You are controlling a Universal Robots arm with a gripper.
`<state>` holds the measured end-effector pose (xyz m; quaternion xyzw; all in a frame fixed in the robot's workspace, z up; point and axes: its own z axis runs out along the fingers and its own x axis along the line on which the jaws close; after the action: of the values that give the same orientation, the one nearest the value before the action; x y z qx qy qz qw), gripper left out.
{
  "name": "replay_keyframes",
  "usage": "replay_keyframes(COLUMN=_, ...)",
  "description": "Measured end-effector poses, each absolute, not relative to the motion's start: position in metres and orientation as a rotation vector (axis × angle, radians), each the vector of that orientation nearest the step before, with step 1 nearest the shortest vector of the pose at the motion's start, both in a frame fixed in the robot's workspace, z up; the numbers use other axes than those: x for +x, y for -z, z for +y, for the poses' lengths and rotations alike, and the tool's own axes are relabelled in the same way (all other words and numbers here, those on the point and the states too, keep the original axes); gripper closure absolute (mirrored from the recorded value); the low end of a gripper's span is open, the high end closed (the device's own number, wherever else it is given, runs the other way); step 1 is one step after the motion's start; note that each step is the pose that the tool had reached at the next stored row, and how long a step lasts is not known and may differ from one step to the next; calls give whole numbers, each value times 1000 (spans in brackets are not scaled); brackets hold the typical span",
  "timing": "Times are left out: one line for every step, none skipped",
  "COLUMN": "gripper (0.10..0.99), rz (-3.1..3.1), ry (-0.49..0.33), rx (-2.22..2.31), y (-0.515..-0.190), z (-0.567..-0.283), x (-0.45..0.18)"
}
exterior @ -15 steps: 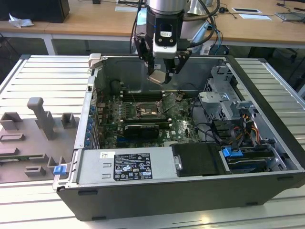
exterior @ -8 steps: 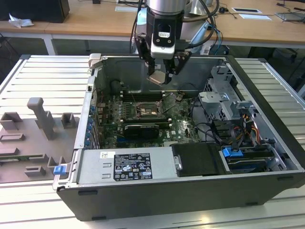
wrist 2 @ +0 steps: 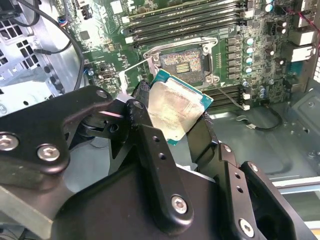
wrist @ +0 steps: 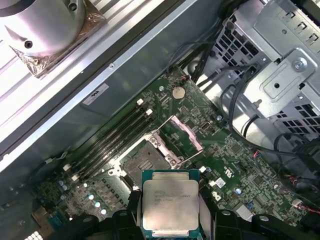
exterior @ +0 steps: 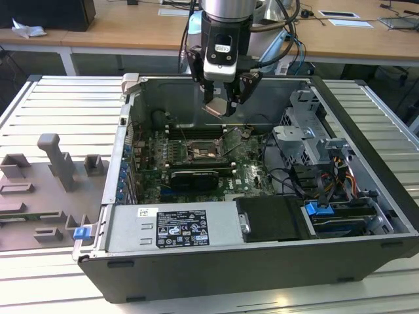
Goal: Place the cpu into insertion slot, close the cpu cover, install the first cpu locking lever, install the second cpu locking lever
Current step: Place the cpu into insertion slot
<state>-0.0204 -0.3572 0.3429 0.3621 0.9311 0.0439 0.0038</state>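
Note:
My gripper [exterior: 221, 104] hangs inside the open computer case, shut on the cpu [exterior: 217, 108], a small square chip with a pale silvery top. In both wrist views the black fingers [wrist 2: 141, 102] clamp two opposite edges of the cpu [wrist 2: 177, 107], which is slightly tilted. The insertion slot [exterior: 204, 152] lies below on the green motherboard with its dark centre bare [wrist 2: 182, 61] [wrist: 142, 160]. The cpu cover [wrist: 182, 135] stands swung up beside the slot. The cpu [wrist: 170, 205] is above the slot and not touching it.
Long memory slots [wrist: 115, 135] run beside the socket. A black graphics card [exterior: 190, 178] and the power supply [exterior: 170, 227] sit nearer the case's front wall. Drive cage [exterior: 308, 134] and loose cables [exterior: 294, 176] fill the exterior view's right. Grey fixtures [exterior: 52, 170] lie outside the case.

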Motion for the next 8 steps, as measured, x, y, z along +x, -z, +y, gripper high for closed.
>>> replay_keyframes(gripper=545, rz=2915, ry=-138, rx=1142, y=-343, z=-357, x=-20)
replay_keyframes(gripper=545, rz=2912, ry=-138, rx=1149, y=-343, z=-357, x=-20)
replay_keyframes(gripper=545, rz=2908, ry=-138, rx=1159, y=-342, z=-357, x=-20)
replay_keyframes(gripper=545, rz=2904, ry=-138, rx=1167, y=-342, z=-357, x=-20)
replay_keyframes(gripper=545, rz=2895, ry=-137, rx=1188, y=-342, z=-357, x=-20)
replay_keyframes(gripper=545, rz=2885, ry=-137, rx=1209, y=-341, z=-357, x=-20)
replay_keyframes(gripper=545, rz=2870, ry=-137, rx=1244, y=-340, z=-357, x=-20)
replay_keyframes(gripper=545, rz=2862, ry=-137, rx=1259, y=-340, z=-357, x=-20)
